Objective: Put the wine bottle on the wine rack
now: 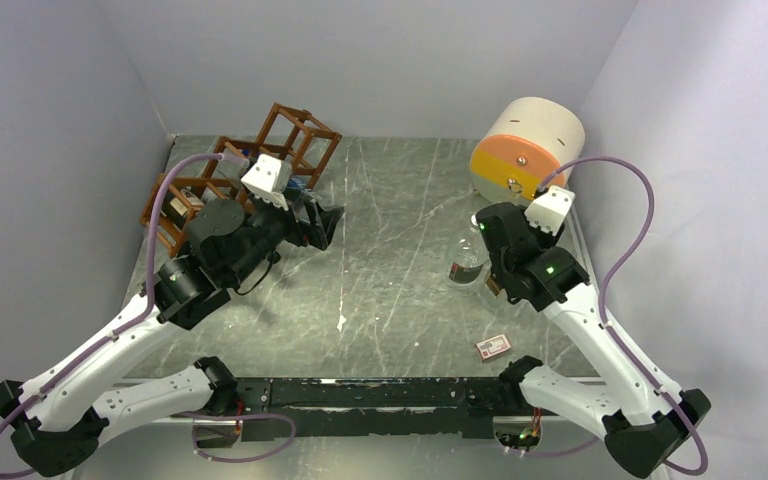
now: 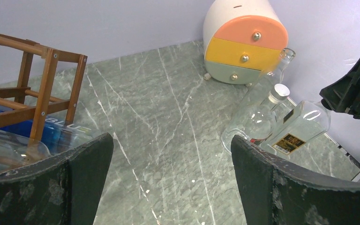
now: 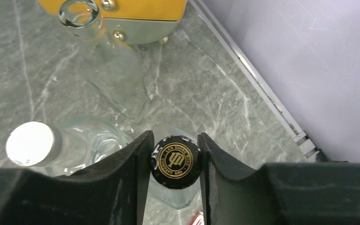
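The wine rack (image 1: 278, 150) of reddish-brown bars stands at the far left, also in the left wrist view (image 2: 42, 89). A clear bottle with a blue label (image 2: 58, 129) lies in its lower part. My left gripper (image 1: 325, 228) is open and empty just right of the rack, its jaws wide apart (image 2: 171, 140). My right gripper (image 3: 175, 140) is shut on the black gold-printed cap (image 3: 176, 161) of a clear wine bottle (image 2: 300, 124), which stands upright. It is among the clear bottles at the right (image 1: 468, 262).
Beside the held bottle are a clear bottle with a silver cap (image 3: 30, 143) and an open-necked one (image 3: 103, 61). A white drawer unit with orange and yellow fronts (image 1: 525, 145) stands behind. A small red-and-white card (image 1: 493, 347) lies near the front. The table edge (image 3: 262, 89) runs close on the right.
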Available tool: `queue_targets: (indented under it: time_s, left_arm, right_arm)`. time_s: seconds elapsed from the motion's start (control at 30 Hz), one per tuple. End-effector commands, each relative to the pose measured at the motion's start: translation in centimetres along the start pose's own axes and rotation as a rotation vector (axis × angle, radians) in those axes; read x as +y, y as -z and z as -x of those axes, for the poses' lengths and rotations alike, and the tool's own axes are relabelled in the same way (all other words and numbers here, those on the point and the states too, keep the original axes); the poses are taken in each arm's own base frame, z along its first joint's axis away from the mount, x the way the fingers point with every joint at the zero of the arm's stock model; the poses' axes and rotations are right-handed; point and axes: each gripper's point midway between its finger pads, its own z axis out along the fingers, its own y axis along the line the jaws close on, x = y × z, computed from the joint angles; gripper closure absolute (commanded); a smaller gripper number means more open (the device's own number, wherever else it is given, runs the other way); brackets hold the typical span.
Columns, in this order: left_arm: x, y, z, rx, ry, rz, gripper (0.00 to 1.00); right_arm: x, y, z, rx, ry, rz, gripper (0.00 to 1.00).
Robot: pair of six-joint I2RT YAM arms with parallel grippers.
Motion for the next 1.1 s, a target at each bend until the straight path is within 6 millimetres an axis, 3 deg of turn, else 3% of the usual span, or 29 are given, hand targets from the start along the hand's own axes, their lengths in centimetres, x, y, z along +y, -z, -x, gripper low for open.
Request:
queue_targets:
  time_s: [0.0,0.17,0.2,0.47,0.73,0.93,1.07]
  left_arm:
    - [-0.8,0.3,2.4,-0.056,0.025,-0.029,0.01]
    - [-0.7,0.3,2.0,-0.053,0.03,-0.026,0.01]
    - [-0.7,0.3,1.9,-0.054,0.03,-0.027,0.01]
    - [-0.5,-0.6,0.7,-0.023,0.026,-0.008,0.01]
    - [-0.5,-1.6,-1.6,-0.02,0.007,-0.024,0.01]
    - [-1.5,-2.1,-5.1,-0.002,-0.041,-0.122,0.01]
    - [-3.2,-2.2,-8.1,-0.069,-0.032,-0.265,0.01]
  right_arm:
    - [0.3,-0.8,0.4,-0.007,-0.006,0.005,0.64]
    - [0.3,0.0,1.6,-0.021,0.029,0.066,0.98]
    - [0.4,0.3,2.0,-0.027,0.038,0.082,1.0]
    - [2.4,3.4,3.9,0.006,0.119,0.332,1.0]
    - [6.8,7.2,4.8,0.037,0.157,0.666,1.0]
    - [9.8,9.5,5.1,0.028,0.172,0.875,1.0]
    - [12.3,10.9,5.3,0.01,0.174,1.013,1.0]
